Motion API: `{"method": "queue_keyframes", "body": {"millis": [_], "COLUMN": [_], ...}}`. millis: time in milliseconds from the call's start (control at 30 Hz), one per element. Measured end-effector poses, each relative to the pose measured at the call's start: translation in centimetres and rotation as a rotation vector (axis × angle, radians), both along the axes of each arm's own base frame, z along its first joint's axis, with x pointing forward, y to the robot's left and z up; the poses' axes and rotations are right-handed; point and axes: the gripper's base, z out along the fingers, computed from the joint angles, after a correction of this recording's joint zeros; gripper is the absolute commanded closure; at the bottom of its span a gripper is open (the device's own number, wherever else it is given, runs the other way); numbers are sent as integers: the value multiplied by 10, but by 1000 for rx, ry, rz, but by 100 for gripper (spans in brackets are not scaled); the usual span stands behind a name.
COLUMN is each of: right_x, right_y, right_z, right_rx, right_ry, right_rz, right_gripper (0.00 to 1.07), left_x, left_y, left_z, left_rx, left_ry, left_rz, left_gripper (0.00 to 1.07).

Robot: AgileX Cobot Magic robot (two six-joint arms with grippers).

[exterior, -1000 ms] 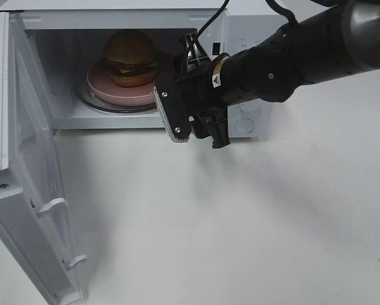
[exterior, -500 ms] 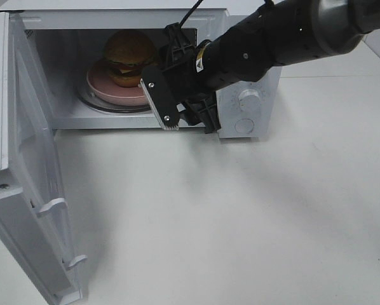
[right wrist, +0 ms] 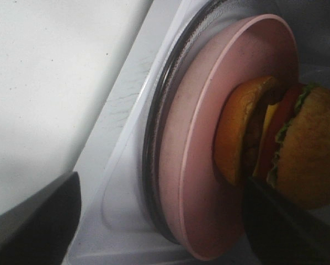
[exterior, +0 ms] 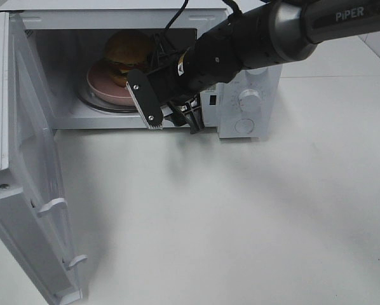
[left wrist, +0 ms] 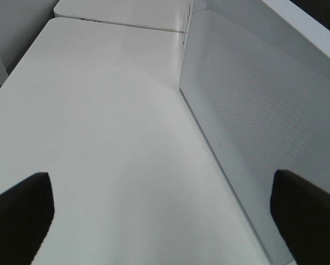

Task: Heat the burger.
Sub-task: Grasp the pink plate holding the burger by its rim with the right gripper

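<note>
the burger (exterior: pixel 128 52), on its pink plate (exterior: pixel 101 88), lies just inward of the right gripper (exterior: pixel 173 124), jaws spread and empty (the left gripper (left wrist: pixel 165 221), also spread, looks farther off)

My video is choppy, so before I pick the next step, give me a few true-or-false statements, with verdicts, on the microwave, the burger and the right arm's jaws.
1. The microwave door is shut. False: it stands wide open.
2. The burger sits on the pink plate inside the microwave. True.
3. The right gripper has its jaws clamped on the plate. False: the jaws are open and hold nothing, at the front of the cavity.
4. The plate rests on the glass turntable. True.
</note>
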Motion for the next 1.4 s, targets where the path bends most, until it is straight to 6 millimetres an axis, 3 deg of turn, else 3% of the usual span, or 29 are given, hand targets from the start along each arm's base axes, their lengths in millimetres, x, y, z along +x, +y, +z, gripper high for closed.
{"method": "queue_keyframes", "body": {"millis": [800,1200,1367,1400], "right_x": [31,35,35,35], "right_y": [22,25,26,26], "right_z": [-33,-36,-42,-42], "right_rx": [44,60,64,65], "right_ry": [60,82,99,99], "right_rz": [-86,-106,-114,-114], "right_gripper": [31,34,44,52], "left_x": [0,0,0,0], "left_y": [0,0,0,0], "left_z": [0,0,0,0], "left_rx": [0,0,0,0], "left_ry": [0,0,0,0], "left_rz": [0,0,0,0], "left_gripper": [7,7,7,7]}}
